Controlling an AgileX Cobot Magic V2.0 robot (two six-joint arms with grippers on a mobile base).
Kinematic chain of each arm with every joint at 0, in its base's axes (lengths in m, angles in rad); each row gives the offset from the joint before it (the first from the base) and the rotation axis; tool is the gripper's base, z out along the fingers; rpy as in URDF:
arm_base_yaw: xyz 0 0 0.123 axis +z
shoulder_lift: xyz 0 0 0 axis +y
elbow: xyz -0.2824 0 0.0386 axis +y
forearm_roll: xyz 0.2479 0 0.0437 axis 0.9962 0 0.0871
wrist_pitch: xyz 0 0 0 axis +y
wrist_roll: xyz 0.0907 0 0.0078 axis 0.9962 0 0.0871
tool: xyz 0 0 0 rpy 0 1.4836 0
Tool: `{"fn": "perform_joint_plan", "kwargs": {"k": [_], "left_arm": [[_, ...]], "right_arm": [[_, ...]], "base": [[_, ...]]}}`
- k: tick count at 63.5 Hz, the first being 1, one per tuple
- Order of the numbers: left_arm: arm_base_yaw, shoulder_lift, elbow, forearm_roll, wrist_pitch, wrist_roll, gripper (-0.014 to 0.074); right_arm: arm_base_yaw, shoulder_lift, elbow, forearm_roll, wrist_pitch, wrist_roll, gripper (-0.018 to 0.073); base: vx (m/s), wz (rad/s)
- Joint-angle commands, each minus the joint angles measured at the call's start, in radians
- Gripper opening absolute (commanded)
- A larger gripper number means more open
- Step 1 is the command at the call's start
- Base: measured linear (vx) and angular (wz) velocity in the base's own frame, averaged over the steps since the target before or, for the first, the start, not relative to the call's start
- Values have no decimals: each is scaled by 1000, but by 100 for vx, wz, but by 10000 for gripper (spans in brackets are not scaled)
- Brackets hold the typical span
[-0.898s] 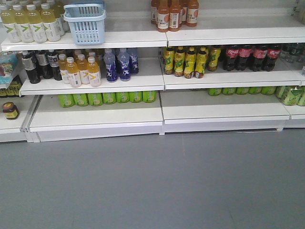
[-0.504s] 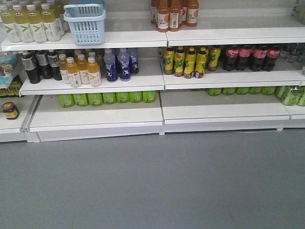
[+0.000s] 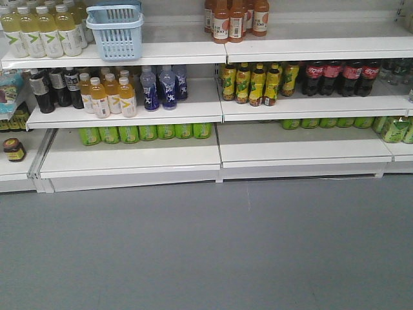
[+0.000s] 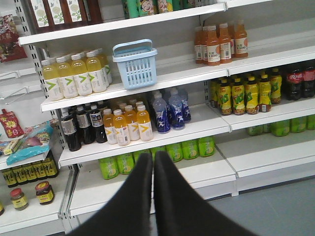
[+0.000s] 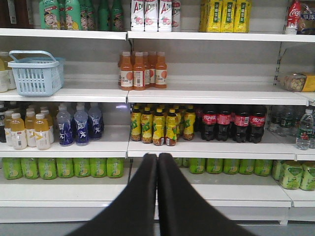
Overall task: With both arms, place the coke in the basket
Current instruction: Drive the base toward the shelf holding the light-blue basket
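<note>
Coke [image 5: 294, 14] stands on a middle shelf [image 5: 266, 36], high above and far to the right of the right gripper [image 5: 157, 157], well apart from it. The basket [image 5: 35, 73] sits one shelf higher, up and to that gripper's left. From the left gripper [image 4: 153, 156] it is above and a little left. Both grippers have their jaws pressed together with nothing between them. As I judge it, the job has barely begun: reaching for the bottle, grasping it and putting it in the basket are all left to do.
</note>
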Motion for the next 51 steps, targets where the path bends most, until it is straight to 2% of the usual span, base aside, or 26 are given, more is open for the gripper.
{"fn": "perform_joint_plan", "kwargs": {"k": [1, 51], "left_arm": [[1, -20, -34, 0, -81, -3, -6], [1, -20, -34, 0, -81, -3, -6]], "right_arm": [[-5, -13, 8, -3, -71, -4, -10], [-5, -13, 8, -3, -72, -4, -10]], "base": [[0, 0], [4, -2]]}}
